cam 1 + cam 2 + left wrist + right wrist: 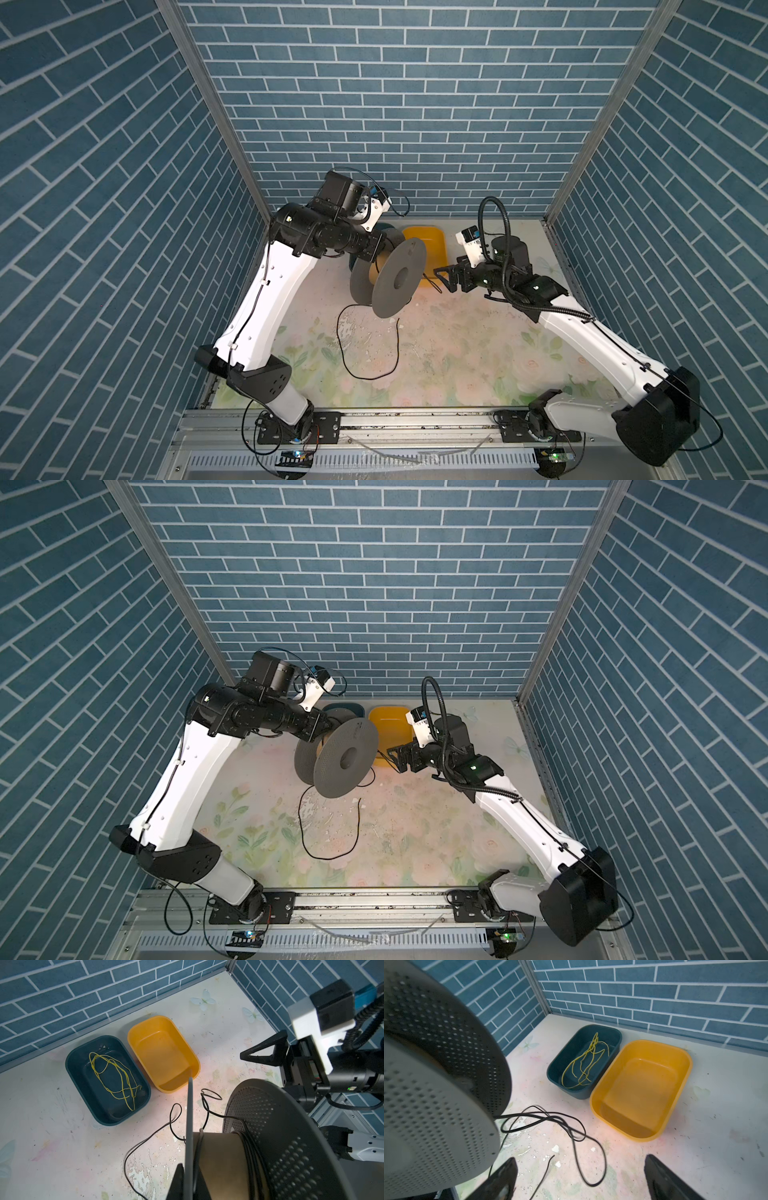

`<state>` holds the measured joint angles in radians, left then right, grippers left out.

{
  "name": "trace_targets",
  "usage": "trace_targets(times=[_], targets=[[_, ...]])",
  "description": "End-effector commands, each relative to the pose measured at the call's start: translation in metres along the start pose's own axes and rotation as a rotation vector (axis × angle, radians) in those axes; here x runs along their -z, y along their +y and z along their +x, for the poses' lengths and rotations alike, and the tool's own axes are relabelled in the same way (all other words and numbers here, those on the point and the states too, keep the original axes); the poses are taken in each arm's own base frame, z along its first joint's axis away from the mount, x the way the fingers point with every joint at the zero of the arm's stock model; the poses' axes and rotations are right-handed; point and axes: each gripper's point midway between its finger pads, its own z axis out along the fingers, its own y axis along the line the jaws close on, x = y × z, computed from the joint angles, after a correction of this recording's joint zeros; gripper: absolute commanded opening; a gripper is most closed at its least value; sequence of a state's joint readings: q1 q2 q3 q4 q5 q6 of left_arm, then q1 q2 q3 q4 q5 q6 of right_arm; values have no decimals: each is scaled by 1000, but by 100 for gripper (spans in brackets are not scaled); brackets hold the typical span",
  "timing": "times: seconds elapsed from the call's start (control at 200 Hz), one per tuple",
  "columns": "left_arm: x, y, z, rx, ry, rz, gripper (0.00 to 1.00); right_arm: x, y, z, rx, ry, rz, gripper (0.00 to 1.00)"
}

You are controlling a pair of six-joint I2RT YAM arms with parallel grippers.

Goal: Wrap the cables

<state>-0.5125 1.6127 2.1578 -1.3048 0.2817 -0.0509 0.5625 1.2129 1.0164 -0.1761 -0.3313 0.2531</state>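
Note:
A grey perforated spool [395, 282] [345, 762] hangs tilted above the table. My left gripper [190, 1180] is shut on the thin edge of its rear flange [189, 1115]. The black cable is partly wound on the hub [249, 1153]. The rest drops from the spool and lies in a loose loop on the table [365, 376] [328, 857] [571, 1132], its free end [550, 1159] lying loose. My right gripper [442, 278] [580, 1167] hovers open just right of the spool. It holds nothing, and cable loops hang from the spool in front of it.
At the back wall stand two bins: a dark blue bin [72, 1076] [618, 1043] holding a yellow-green wire [116, 1076], and an empty yellow bin [432, 241] [593, 1105] close behind my right gripper. The tabletop is floral and scuffed.

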Motion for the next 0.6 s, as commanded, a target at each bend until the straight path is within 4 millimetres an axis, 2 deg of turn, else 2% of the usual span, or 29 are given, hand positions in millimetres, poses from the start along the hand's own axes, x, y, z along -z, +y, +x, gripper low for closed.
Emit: trace_targets(times=[0.0,0.105,0.275,0.44,0.595], targets=[[8,-6,-22,34,-83,44,0,-1,10,1,-121,-71,-83,86],[10,-4,-30,89,-116,66,0,-9,10,12,-177,-128,-131,80],[18,2,-42,153,-176,72,0,-24,19,23,-144,-194,-193,79],[22,10,-51,226,-238,69,0,-50,33,27,-47,-205,-242,80],[23,14,-53,267,-273,69,0,-72,50,19,-18,-253,-321,81]])
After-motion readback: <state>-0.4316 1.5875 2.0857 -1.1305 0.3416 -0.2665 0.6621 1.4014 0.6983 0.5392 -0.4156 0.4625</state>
